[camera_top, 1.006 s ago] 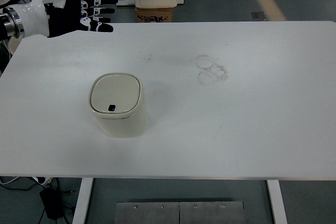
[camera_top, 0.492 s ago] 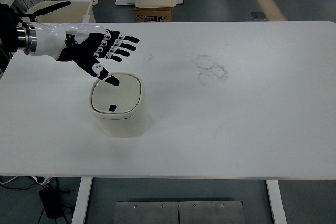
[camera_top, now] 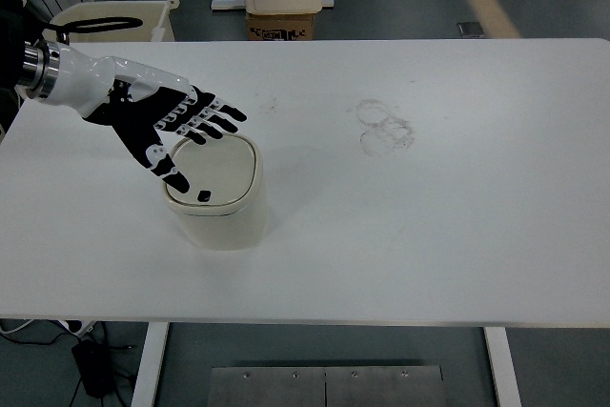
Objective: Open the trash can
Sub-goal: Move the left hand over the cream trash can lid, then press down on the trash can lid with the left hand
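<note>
Nearest the front edge of the white table (camera_top: 457,235), toward its left side, stands the cream trash can (camera_top: 229,221), its lid (camera_top: 224,171) shut, a small dark button (camera_top: 204,196) at the lid's near rim. A strip of bare tabletop lies between the can and the front edge, and the whole right half is open. Over the lid's far-left part is the left hand (camera_top: 162,126), fingers spread and holding nothing, its arm entering from the left edge. Farther back, faint ring marks (camera_top: 383,126) stain the middle. Beyond the far edge a cardboard box (camera_top: 279,25) sits on the floor.
</note>
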Robot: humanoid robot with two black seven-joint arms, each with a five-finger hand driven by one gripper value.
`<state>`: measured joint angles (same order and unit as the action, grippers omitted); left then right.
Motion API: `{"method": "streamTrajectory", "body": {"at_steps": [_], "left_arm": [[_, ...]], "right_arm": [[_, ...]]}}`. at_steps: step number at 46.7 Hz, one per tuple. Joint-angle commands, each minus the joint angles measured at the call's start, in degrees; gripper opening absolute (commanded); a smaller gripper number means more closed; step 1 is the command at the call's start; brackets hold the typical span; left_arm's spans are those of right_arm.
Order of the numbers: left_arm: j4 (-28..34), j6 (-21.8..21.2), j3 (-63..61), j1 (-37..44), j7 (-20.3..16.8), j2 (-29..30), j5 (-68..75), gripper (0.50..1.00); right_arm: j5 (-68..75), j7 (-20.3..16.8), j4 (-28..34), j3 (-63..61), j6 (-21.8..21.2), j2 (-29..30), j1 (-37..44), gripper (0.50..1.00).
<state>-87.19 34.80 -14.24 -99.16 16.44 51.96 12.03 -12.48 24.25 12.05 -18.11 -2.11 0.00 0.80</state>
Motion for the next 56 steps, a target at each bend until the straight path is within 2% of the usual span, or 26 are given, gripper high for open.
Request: {"method": "streamTrajectory", "body": {"at_steps": [1, 36, 56], "left_arm": [[0.00, 0.20, -0.09, -1.21, 0.79, -0.10, 0.18, 1.000], [-0.09, 0.20, -4.74, -2.36, 1.49, -0.72, 2.47, 1.000], [-2.11, 0.20, -5.45, -1.48, 1.49, -1.60, 2.38, 1.000]], "right_arm": [[0.00, 0.00, -0.01, 0.00, 0.00, 0.00, -0.01, 0.991], [0.00, 0.00, -0.01, 0.00, 0.00, 0.00, 0.16, 0.991], [0.00, 0.00, -0.10, 0.00, 0.00, 0.00, 0.51, 0.991]]}}
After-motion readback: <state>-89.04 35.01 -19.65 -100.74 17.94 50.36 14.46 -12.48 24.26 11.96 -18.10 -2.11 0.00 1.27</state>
